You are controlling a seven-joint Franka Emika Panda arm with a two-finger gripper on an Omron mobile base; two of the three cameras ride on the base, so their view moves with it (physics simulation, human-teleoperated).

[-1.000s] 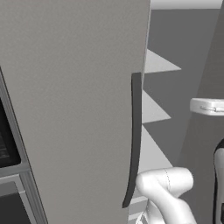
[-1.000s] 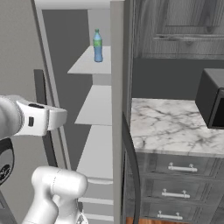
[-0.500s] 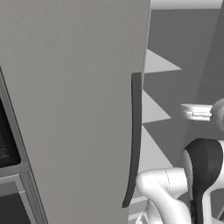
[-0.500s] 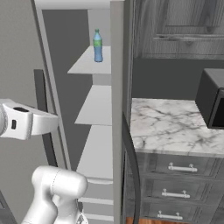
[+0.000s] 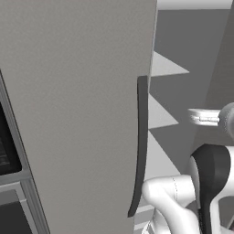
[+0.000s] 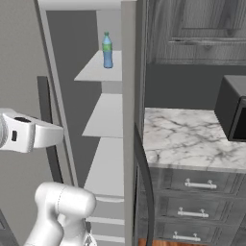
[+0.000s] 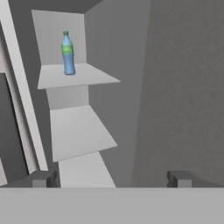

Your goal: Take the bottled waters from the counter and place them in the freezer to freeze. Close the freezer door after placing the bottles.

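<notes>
- While the freezer (image 6: 72, 144) stands open, the blue bottle with the green cap (image 7: 67, 53) stands upright on the top shelf (image 7: 74, 76) inside it.
- From the hand view, the gripper (image 7: 111, 178) is open wide and holds nothing. Its two dark tips sit far apart at the bottom.
- The bottle is well apart from the gripper, up and to the left in that view, about halfway back on its shelf.
- Two more white shelves sit below the bottle's shelf.
- The right base view shows the same bottle (image 6: 107, 50) up high, and the white marble surface (image 6: 192, 139) to the right of the freezer.
- The left base view shows a big grey door (image 5: 77, 114) with a long dark handle (image 5: 140, 146).
</notes>
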